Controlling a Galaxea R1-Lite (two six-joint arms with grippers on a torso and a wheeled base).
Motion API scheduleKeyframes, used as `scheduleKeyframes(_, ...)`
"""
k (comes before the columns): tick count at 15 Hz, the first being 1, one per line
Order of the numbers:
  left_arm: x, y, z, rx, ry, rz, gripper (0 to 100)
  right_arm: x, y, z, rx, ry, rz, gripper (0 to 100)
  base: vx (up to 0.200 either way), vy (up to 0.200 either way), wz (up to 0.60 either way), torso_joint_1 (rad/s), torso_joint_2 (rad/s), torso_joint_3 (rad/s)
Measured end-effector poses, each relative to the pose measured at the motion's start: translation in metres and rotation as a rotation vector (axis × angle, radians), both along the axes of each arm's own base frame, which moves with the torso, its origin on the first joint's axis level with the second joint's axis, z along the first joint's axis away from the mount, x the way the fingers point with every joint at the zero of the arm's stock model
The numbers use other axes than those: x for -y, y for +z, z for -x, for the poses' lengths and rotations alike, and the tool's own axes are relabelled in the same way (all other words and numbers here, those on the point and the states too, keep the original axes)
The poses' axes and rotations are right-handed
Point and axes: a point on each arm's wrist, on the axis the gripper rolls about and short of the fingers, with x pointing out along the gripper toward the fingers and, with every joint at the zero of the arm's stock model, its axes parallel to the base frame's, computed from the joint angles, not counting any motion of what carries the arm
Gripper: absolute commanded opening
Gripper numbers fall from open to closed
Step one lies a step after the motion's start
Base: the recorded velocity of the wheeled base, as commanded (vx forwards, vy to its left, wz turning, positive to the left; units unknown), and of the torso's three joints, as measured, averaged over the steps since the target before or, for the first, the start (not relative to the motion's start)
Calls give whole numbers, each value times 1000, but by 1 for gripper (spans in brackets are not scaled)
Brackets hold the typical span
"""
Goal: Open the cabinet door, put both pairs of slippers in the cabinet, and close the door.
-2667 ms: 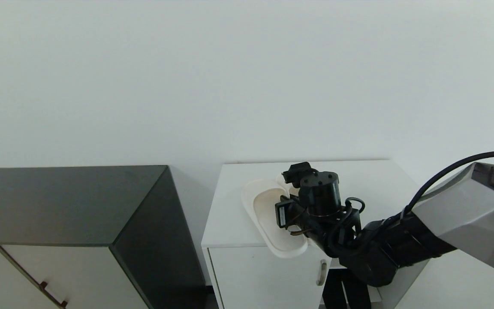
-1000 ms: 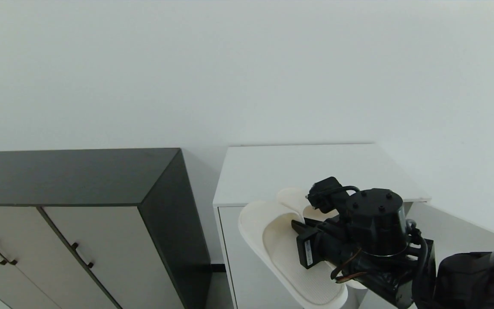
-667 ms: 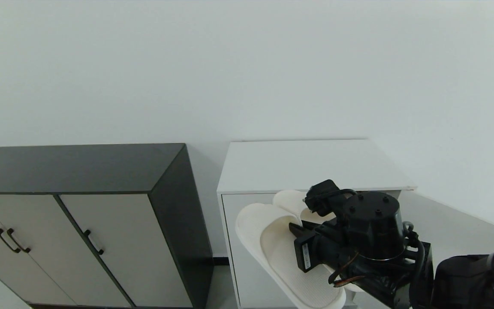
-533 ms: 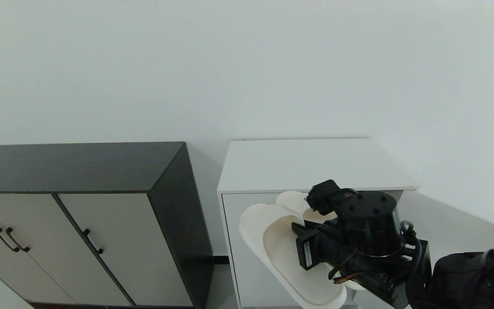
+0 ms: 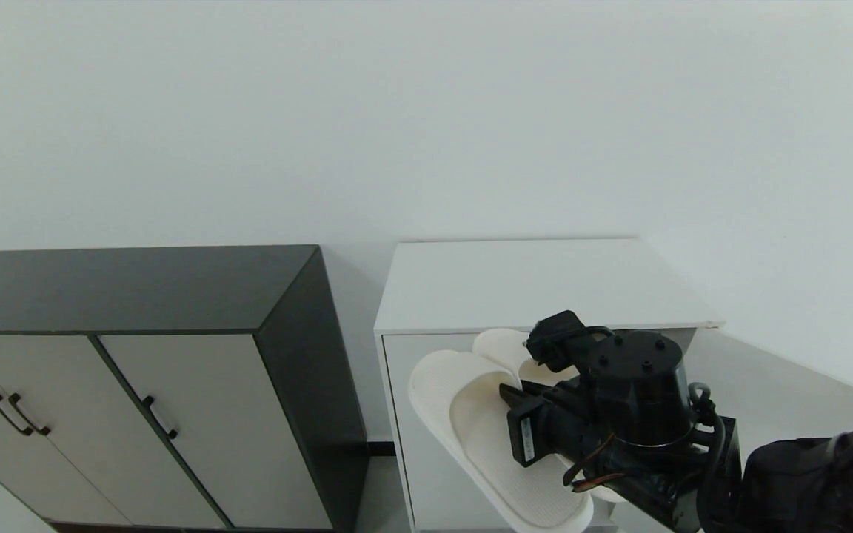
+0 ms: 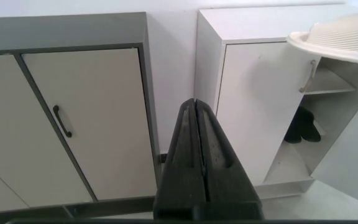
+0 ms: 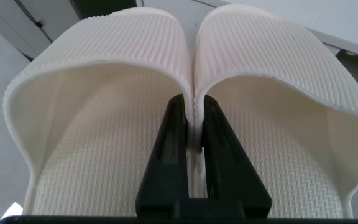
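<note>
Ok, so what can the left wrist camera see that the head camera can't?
The left wrist view looks inside the white cabinet: a shelf, dark slippers at the bottom, and the left gripper with fingers shut. The head view gives the right gripper shut on the cream slippers, and both cabinet tops. Both share the white cabinet, the dark-topped cabinet and the cream slippers.

My right wrist (image 5: 634, 392) is a black round drum with small screws (image 5: 623, 341) in its flat cap, a white printed label (image 5: 526, 438) on a side block, thin orange wires (image 5: 588, 465) and a looping black cable (image 5: 700, 392). My left gripper (image 6: 195, 106) and right gripper (image 7: 194, 109) have black, tapering wedge fingers (image 6: 182, 155)
</note>
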Motion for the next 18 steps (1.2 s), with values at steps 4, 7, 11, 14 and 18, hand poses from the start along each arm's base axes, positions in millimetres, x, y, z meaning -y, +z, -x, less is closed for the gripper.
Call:
scheduleKeyframes(4,0,0,0,0,0,0,0,0,0,-1,5,-2,-8,0,0,-150,0,4,-1,2)
scheduleKeyframes(7,0,0,0,0,0,0,0,0,1,-1,14,-5,-20,0,0,-200,0,5,5,5)
scheduleKeyframes(11,0,0,0,0,0,0,0,0,0,1,10,3,-13,0,0,-200,0,-1,1,-1)
scheduleKeyframes(14,0,0,0,0,0,0,0,0,-2,3,6,7,-9,0,0,-200,0,2,4,4)
scheduleKeyframes(18,0,0,0,0,0,0,0,2,-3,3,2,5,-6,0,0,-200,0,1,4,1)
